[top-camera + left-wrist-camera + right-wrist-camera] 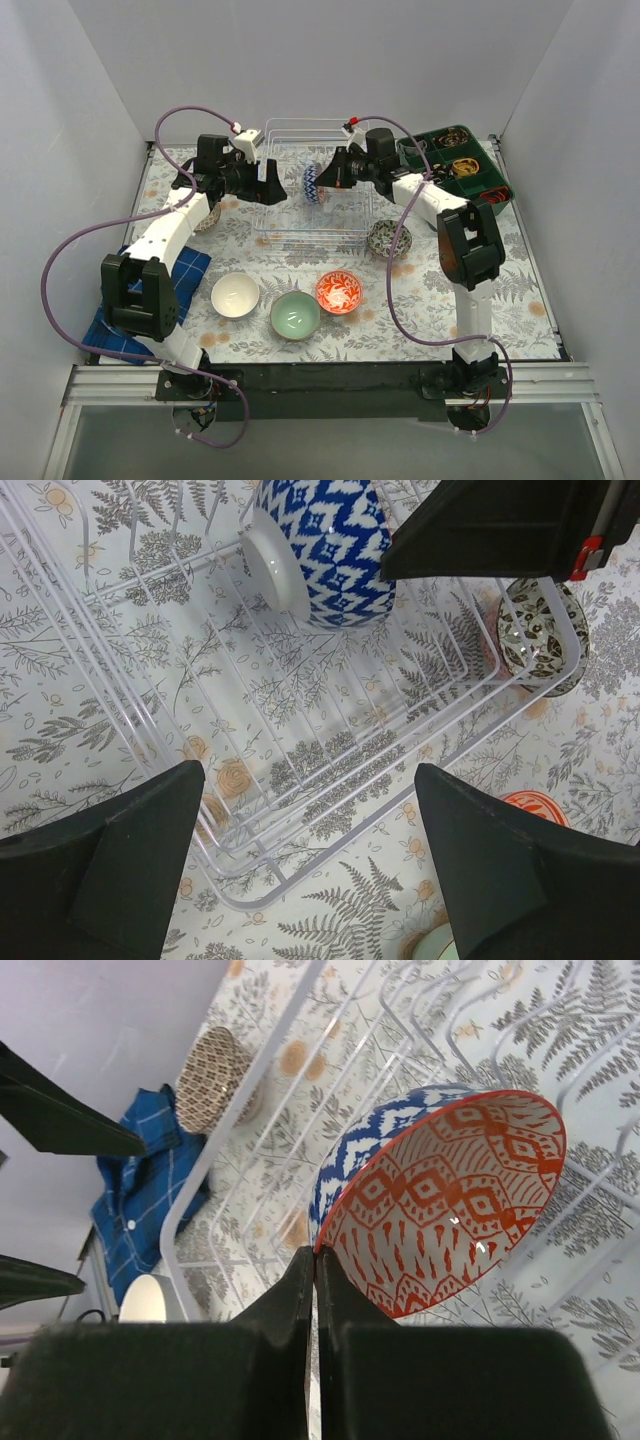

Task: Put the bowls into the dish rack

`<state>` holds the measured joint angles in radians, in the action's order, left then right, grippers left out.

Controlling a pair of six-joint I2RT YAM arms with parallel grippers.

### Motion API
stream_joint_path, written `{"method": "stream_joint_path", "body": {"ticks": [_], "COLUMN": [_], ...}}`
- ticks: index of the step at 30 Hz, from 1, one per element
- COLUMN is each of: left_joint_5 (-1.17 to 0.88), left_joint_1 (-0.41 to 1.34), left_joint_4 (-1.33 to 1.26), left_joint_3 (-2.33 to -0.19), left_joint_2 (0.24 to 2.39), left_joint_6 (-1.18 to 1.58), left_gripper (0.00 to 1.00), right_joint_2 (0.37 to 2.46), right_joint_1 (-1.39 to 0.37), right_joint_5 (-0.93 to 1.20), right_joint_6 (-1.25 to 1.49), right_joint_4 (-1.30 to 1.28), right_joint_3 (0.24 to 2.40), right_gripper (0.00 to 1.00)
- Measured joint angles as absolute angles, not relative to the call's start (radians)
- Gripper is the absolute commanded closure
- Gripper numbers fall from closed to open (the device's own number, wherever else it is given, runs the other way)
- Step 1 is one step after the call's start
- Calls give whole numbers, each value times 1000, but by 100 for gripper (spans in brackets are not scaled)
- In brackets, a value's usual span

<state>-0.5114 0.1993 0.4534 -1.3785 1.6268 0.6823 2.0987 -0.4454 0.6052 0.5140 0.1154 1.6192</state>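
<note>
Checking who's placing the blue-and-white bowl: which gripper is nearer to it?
Right. The right gripper, shut, has its tips at the rim of the blue-and-white bowl. The left gripper hovers open over the left side of the dish rack, apart from the bowl.

Blue-and-white diamond-patterned bowl [335, 555], red-patterned inside; grey fern-print tablecloth [510, 290]

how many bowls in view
6: blue-and-white bowl in the dish rack; white bowl, mint green bowl, orange-red bowl in front of it; dark grey bowl right; brown patterned bowl left, partly hidden.
</note>
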Motion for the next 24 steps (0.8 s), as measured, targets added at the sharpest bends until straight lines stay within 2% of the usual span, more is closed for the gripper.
{"method": "stream_joint_path", "body": {"ticks": [13,24], "left_joint_5": [-496,-460], "left_joint_1": [199,199], "left_joint_4": [508,544], "left_joint_3": [-1372,-1430], "left_joint_2": [1620,1649], "left_joint_6": [637,607], "left_gripper": [13,13], "right_joint_2": [2146,2247], "right_joint_1": [-449,-452], "right_joint_5": [733,751], "right_joint_6": [712,794], "right_joint_4": [318,371], "right_joint_3": [1639,1654], "right_gripper": [99,99]}}
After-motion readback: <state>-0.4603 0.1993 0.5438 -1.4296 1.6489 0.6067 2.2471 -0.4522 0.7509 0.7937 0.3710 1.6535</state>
